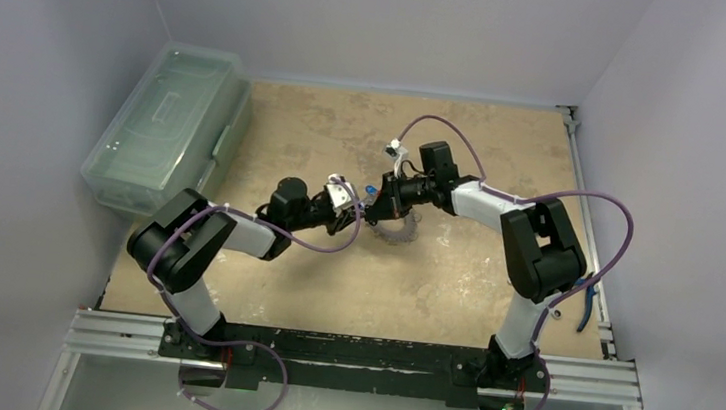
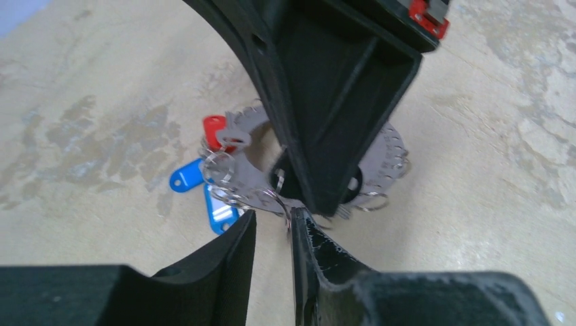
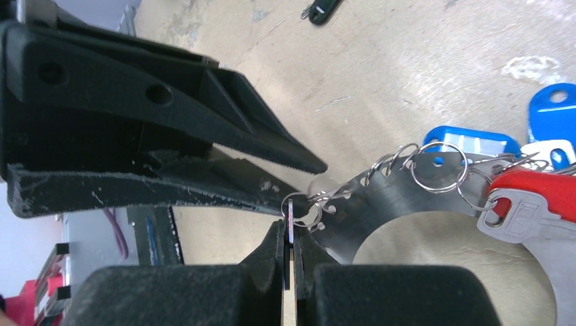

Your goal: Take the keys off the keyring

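1. Table: the keyring lies about mid-table with bare tan top on every side of it. The right and near edge rails are well apart from it, so we judge there is plenty of room to pull outward.
2. Clear plastic box: far left of the keyring, well apart, no obstacle.
3. Blue-handled pliers: at the table edge right of the keyring, well apart.
4. Left gripper: just beside the keyring's rim. Its jaws are narrowly parted round a small split ring, and we cannot tell whether they bite it.
5. Right gripper: over the same stretch of rim, jaws pressed together on a thin metal piece seen edge-on. The two grippers nearly touch here, the only tight spot.
6. Keys: the red-headed key and blue tags hang on the keyring. One black key lies apart from it.
7. Progress: we judge it early, with at most one key off and nearly all left.
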